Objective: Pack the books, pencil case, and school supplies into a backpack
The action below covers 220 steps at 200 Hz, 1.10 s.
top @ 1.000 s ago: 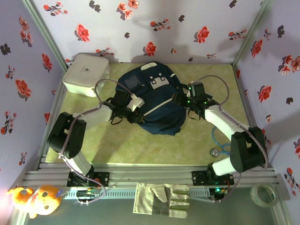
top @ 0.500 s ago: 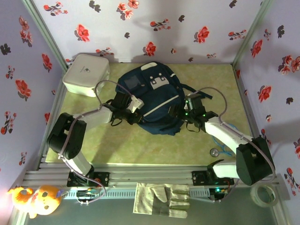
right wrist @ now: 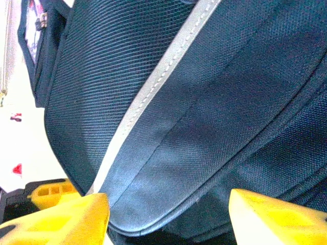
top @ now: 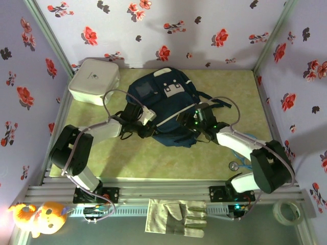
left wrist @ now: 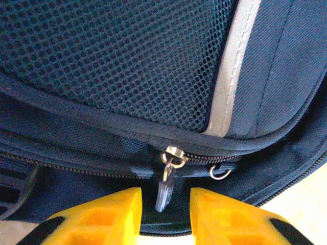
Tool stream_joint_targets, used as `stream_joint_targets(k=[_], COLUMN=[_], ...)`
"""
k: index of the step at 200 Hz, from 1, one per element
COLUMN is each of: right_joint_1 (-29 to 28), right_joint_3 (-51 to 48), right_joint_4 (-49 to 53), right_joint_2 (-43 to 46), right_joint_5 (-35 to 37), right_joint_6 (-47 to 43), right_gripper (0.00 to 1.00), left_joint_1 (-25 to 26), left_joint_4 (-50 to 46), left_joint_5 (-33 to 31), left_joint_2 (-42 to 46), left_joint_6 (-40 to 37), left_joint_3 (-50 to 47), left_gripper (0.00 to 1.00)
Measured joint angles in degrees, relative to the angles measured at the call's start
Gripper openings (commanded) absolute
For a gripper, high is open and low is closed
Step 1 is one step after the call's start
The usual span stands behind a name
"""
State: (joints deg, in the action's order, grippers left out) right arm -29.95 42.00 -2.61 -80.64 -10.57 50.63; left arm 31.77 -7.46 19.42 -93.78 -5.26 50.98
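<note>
**Backpack in the middle, a gripper on each side**

Big navy backpack (top: 163, 104) lying flat in the middle of the green table (top: 153, 161), top end toward the far edge. Grey patches (top: 172, 88) facing up. Pale stripe (top: 176, 115) running on a slant across the front.

Left gripper (top: 145, 127) right at the backpack's left side, down by its near end. Up close from the left wrist: a mesh pocket (left wrist: 112, 56), a zipper line under it, and a silver zipper pull (left wrist: 163, 190) hanging down between the two yellow fingers (left wrist: 102, 214). Jaws apart, not pinching the pull, with a little gap on each side of it. Small metal ring (left wrist: 220, 172) just beside the zipper slider (left wrist: 172, 153).

Right gripper (top: 190, 127) at the backpack's right side, also by the near end. From the right wrist: jaws spread wide, with the backpack's round edge bulging between them. Cannot tell whether the fingers touch the cloth.

White square box (top: 93, 80) in the far-left corner of the table, apart from the backpack.

Past the near edge, by the arm bases: a work glove (top: 176, 217) in the middle, an orange soft toy (top: 38, 217) off to the left, and a roll of clear tape (top: 286, 211) off to the right.
</note>
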Motion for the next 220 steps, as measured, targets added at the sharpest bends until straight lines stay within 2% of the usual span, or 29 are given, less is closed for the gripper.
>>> stream_joint_targets(k=[53, 110, 173, 220], right_joint_1=[-0.07, -0.09, -0.63, -1.14], right_joint_3=[0.33, 1.46, 1.46, 1.46], right_joint_4=[-3.26, -3.74, -7.48, -9.75], right_joint_2=[-3.85, -5.99, -7.23, -7.23], right_joint_5=[-0.81, -1.60, -1.09, 0.33], right_joint_6=[3.19, 4.26, 7.23, 10.03], right_gripper=[0.50, 0.28, 0.20, 0.18], left_joint_1=[0.11, 0.22, 3.65, 6.62], left_joint_4=[1.97, 2.29, 0.96, -0.46], left_joint_5=[0.07, 0.26, -1.31, -3.02], left_joint_2=[-1.64, -1.99, 1.29, 1.88], left_joint_6=[0.20, 0.68, 1.55, 1.73], left_joint_3=[-0.04, -0.15, -1.70, -1.46], left_gripper=[0.26, 0.00, 0.00, 0.00])
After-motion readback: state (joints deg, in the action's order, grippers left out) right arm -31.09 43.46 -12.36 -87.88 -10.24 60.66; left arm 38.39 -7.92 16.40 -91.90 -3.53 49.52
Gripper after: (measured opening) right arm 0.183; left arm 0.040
